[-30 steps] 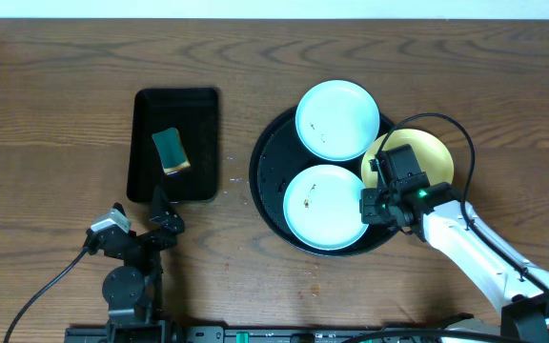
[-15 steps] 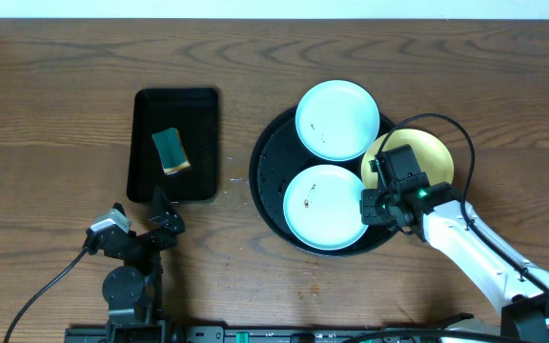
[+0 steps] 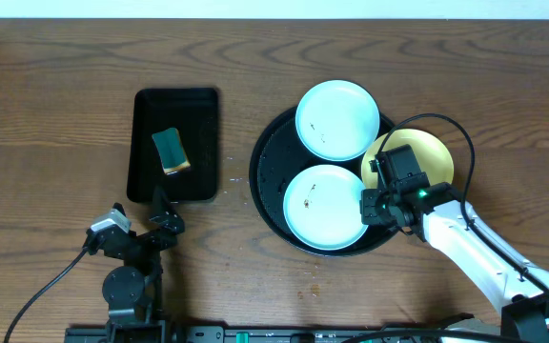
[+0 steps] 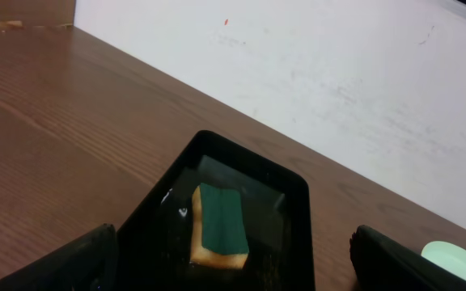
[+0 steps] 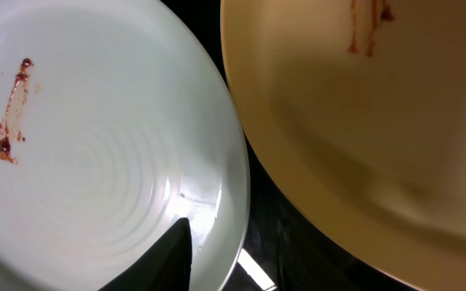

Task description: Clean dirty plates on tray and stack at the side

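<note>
The round black tray (image 3: 267, 181) holds two mint-blue plates. The far plate (image 3: 337, 119) has tiny specks. The near plate (image 3: 324, 206) has a brown smear (image 5: 10, 109). The yellow plate (image 3: 427, 152) rests on the tray's right rim, partly under my right arm, and has a red-brown streak (image 5: 366, 24). My right gripper (image 3: 368, 205) is at the near plate's right edge. One finger (image 5: 172, 255) lies on the plate's rim and the jaws are part open; the other finger is hidden below. My left gripper (image 3: 165, 211) is open and empty near the table's front left.
A rectangular black tray (image 3: 141, 143) holds a green and yellow sponge (image 3: 171, 151); the left wrist view shows the sponge (image 4: 219, 226) just ahead of the left gripper (image 4: 233, 263). Bare wood lies around both trays.
</note>
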Robot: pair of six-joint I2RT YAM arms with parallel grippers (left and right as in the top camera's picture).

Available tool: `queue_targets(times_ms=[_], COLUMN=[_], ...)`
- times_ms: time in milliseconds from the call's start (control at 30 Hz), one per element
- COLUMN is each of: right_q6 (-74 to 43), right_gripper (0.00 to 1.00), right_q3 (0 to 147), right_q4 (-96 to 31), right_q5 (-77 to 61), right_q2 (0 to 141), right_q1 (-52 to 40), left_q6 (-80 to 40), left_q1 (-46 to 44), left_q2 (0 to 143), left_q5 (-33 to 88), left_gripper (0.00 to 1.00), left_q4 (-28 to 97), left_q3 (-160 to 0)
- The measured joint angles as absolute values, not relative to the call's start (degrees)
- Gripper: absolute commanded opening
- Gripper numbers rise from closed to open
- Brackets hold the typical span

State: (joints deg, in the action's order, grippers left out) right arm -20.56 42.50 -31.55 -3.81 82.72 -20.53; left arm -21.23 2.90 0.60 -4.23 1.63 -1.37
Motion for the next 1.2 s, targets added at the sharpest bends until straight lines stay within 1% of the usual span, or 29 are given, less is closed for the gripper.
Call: queue_targets(times_ms=[733,867,1200], right_q6=[-20.56,-20.58,-20.53], right_gripper=[0.33,0.39,0.42], right_q3=[42.50,42.50,42.50], right_q4=[-31.90,-31.90,-31.88], right_q5=[-3.81,-3.81,-3.81], right_q2=[82.72,82.72,82.72], right_q1=[-20.53,-20.53,-20.53], left_q6=[-21.23,-21.23,-21.23], left_q1=[2.90,2.90,2.90], left_q2=[0.60,0.60,0.60], left_q5=[-4.25,-4.25,-4.23], left_gripper=[0.91,0.91,0.91], left_q4=[1.63,1.63,1.63], left_q3=[-1.37,-1.37,-1.37])
